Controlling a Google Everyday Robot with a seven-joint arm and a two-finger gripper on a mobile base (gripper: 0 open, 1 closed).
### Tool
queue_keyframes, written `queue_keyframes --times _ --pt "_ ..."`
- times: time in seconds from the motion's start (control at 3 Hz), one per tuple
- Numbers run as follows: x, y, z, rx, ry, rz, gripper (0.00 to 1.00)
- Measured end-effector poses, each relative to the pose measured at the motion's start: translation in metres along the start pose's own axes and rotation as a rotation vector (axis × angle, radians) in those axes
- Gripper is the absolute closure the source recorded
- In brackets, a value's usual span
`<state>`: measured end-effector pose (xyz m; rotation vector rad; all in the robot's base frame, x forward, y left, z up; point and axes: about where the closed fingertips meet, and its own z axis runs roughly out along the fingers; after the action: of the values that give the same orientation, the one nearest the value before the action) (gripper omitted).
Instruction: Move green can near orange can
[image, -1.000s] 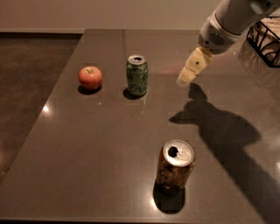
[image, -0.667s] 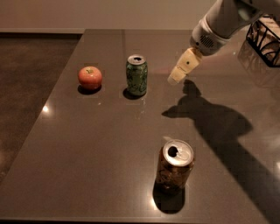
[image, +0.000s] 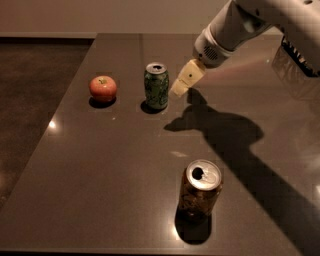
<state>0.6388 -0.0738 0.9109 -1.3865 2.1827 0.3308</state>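
Hovering just beside the upright green can (image: 157, 86), the gripper (image: 182, 83) (opening: fully open) could clip it sideways on approach, toppling it toward the apple (image: 103, 88).

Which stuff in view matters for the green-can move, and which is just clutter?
In the job:
green can, upright towards the back of the table
orange can, upright near the front edge
hand, just right of the green can; contact unclear

Lying about:
apple, left of the green can
dark wire basket, at the right edge
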Motion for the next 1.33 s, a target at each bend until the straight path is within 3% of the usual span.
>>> queue_keyframes --times 0.67,1.33 --pt "-0.038 0.016 0.04 -0.073 -0.037 -0.061 0.0" --pt "-0.061 0.029 0.049 -0.106 -0.07 -0.096 0.42"
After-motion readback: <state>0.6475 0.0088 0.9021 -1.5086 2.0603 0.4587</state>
